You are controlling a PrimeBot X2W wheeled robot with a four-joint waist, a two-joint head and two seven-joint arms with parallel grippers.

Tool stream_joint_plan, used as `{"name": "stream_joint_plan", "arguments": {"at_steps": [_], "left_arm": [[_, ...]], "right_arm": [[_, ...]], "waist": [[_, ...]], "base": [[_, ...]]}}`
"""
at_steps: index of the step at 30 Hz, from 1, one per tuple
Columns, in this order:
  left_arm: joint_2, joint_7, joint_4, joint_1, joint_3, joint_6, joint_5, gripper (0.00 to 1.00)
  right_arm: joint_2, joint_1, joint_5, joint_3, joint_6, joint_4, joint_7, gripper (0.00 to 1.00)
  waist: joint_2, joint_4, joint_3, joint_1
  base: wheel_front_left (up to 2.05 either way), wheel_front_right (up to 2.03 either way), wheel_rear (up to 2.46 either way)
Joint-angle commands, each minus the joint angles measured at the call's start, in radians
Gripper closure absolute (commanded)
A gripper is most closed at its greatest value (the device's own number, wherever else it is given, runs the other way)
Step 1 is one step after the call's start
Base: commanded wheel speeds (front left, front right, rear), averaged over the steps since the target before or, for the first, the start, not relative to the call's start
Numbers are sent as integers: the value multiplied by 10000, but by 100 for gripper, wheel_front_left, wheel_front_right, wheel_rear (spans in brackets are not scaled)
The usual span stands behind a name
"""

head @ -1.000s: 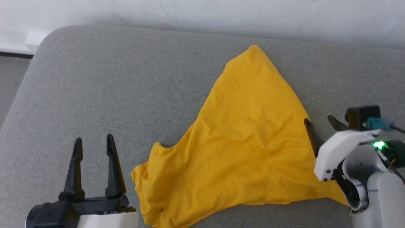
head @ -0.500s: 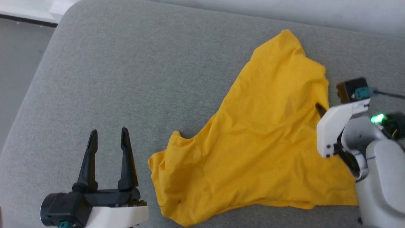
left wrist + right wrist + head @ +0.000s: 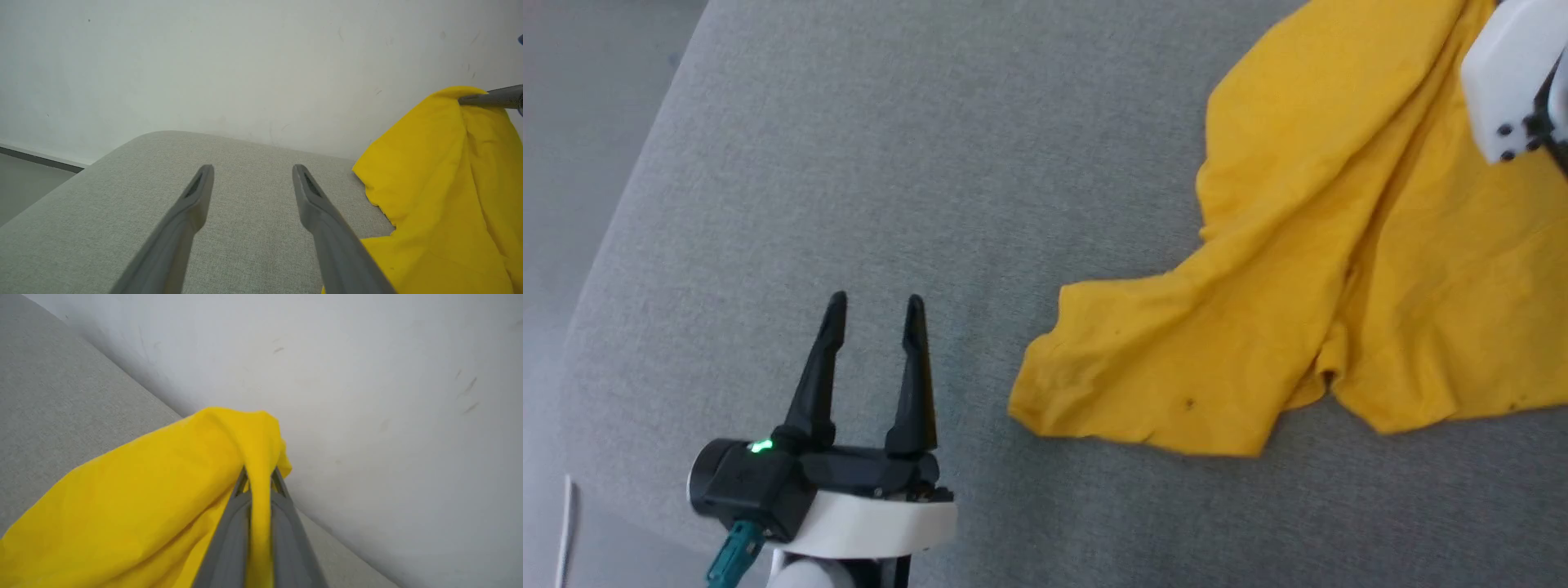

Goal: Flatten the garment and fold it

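Yellow cotton rises off a grey cushion (image 3: 931,163) as the right gripper (image 3: 258,477), spread open beside the cloth's edge a second ago, now stands pressed together on a bunched fold of the garment (image 3: 1339,269). The T-shirt, which then lay as a rumpled triangle on the cushion, is drawn up toward the upper right of the head view in long pleats. Its lower edge trails on the cushion at centre right. The head camera has also swung, so part of the shirt's shift across the frame is the camera's doing.

The left gripper (image 3: 876,300), at the lower left, has its fingers spread and holds nothing. It is near the shirt's nearest corner but apart from it.

The lift suggests that flattening has begun and folding has not. With one point held, the cloth hangs doubled on itself, so a second hold by the free gripper looks necessary before it can be spread.

Only plain yellow with a few dark specks is visible, so which side faces up cannot be told. A pale wall (image 3: 245,61) runs close behind the cushion. Its rounded edge drops to the floor (image 3: 572,122) at the upper left, limiting room to spread the shirt. Bare cushion separates the open fingers from the cloth.
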State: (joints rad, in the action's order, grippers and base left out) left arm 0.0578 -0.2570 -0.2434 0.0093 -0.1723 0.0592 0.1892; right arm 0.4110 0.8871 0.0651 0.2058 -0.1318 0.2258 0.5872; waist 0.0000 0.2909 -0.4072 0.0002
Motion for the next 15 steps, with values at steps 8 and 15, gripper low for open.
{"name": "stream_joint_plan", "arguments": {"at_steps": [8, 15], "left_arm": [[-72, -47, 354, -588, -353, -26, 307, 0], [-74, -47, 549, -470, -268, 54, 255, 0]], "right_arm": [[-218, 807, -619, 323, 11, 2243, -1098, 0], [-654, 535, 550, 291, 11, 2171, -1903, 0]], "waist": [[0, 844, -735, -2], [0, 454, -179, -2]], "base": [[0, 0, 0], [0, 0, 0]]}}
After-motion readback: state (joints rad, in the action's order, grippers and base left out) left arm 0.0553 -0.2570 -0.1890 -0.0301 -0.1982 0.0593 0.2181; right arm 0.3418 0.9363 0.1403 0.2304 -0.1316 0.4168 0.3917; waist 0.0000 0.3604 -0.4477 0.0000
